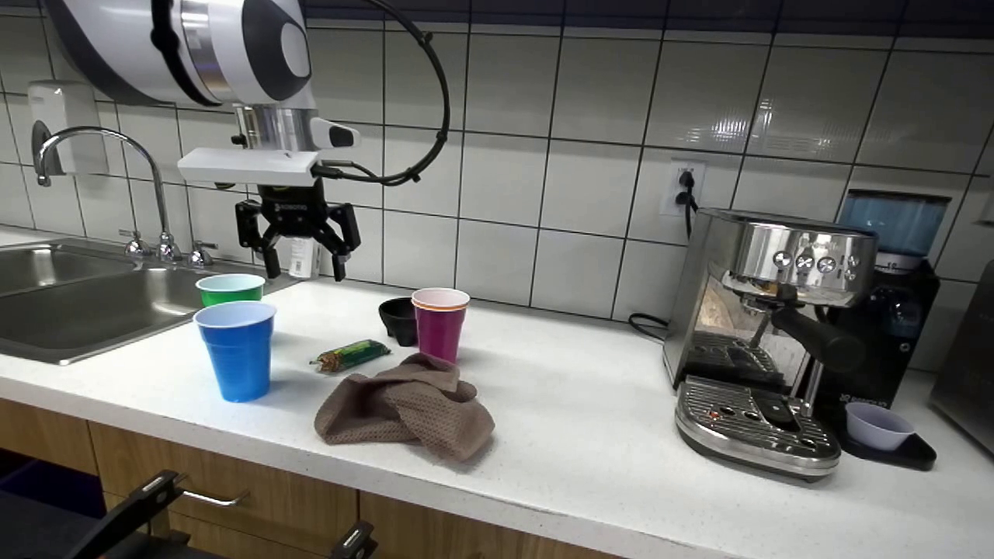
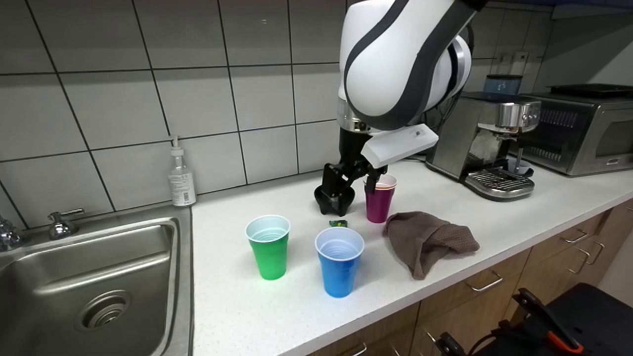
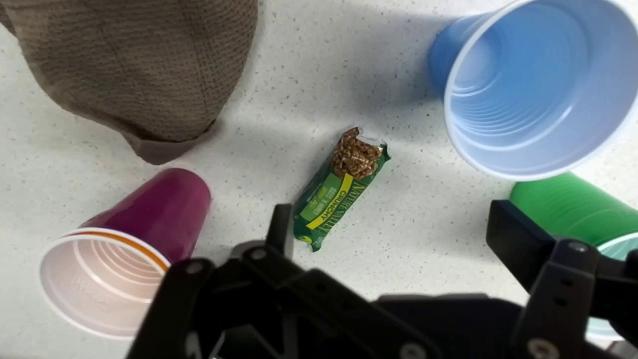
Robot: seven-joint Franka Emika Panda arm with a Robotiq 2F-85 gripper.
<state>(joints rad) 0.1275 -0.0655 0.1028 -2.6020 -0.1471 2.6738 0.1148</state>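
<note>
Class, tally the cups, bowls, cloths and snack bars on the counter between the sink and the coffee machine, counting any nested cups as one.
Blue cup, green cup, purple cup: 3 cups
Black bowl: 1
Brown cloth: 1
Snack bar: 1
Total: 6

The sink, espresso machine and tiled wall mark this as a kitchen.

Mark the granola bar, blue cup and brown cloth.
Granola bar (image 3: 336, 196), wrist view: middle of the wrapper.
Blue cup (image 1: 238, 355), in an exterior view: outer wall.
Brown cloth (image 2: 428, 241), in an exterior view: crumpled middle.
</note>
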